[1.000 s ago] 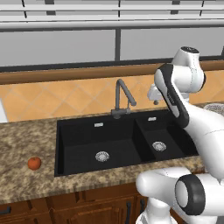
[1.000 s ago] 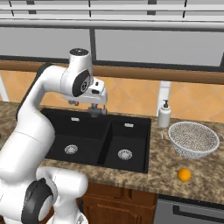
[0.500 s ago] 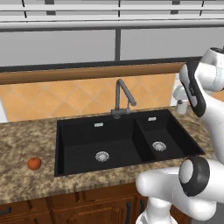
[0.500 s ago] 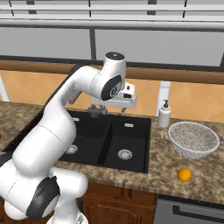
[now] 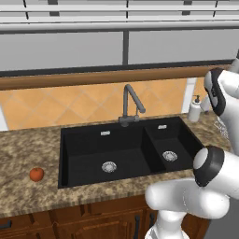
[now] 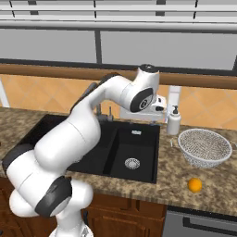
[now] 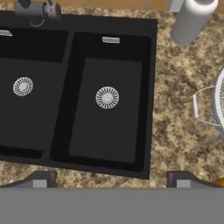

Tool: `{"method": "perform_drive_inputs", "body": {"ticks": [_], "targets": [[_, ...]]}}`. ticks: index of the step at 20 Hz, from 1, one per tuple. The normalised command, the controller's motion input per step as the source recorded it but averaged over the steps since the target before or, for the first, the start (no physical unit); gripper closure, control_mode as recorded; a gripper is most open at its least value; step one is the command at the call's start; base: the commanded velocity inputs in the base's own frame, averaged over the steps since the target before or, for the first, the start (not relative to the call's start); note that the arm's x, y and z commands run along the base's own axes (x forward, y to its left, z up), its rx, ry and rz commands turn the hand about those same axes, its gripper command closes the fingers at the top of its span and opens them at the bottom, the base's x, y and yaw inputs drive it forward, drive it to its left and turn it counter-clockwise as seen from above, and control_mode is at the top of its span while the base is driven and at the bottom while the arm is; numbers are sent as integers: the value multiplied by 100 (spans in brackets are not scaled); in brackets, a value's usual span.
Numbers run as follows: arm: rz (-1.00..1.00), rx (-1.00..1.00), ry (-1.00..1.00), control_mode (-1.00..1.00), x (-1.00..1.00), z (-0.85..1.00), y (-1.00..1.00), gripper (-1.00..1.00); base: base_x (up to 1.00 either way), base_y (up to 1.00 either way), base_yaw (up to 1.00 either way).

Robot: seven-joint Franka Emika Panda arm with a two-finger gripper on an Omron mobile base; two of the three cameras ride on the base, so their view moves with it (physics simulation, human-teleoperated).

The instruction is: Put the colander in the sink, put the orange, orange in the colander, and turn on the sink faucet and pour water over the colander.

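Note:
The black two-basin sink [image 5: 84,161] sits in the granite counter, with the dark faucet [image 5: 129,103] behind its divider. A reddish orange [image 5: 36,174] lies on the counter left of the sink. The speckled colander [image 6: 204,146] stands on the counter right of the sink [image 6: 143,155], and a yellower orange [image 6: 195,185] lies in front of it. My gripper [image 6: 151,119] hangs open above the smaller basin, nothing between its fingers. In the hand view the gripper [image 7: 111,179] looks down on that basin of the sink [image 7: 109,135], and the colander's handle [image 7: 204,109] shows at the right edge.
A white soap bottle [image 6: 174,121] stands at the sink's back right corner, between my hand and the colander. Tiled backsplash and a window ledge run behind the counter. Wooden cabinet fronts lie below the counter edge.
The arm has swung right, from over the faucet to above the smaller basin near the soap bottle. The fingers have spread a little wider. Oranges and colander have not moved.

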Motion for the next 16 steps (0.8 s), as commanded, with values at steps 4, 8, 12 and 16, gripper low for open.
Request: {"method": "perform_drive_inputs", "body": {"ticks": [4, 8, 12, 16], "targets": [[0, -9, 0, -100, 15, -44, -57, -100, 0, 0, 0], [0, -6, 1, -100, 11, -32, -48, -100, 0, 0, 0], [0, -4, 2, -100, 17, -24, -33, -100, 0, 0, 0], [0, 0, 0, -100, 15, -21, -49, -100, 0, 0, 0]]}}
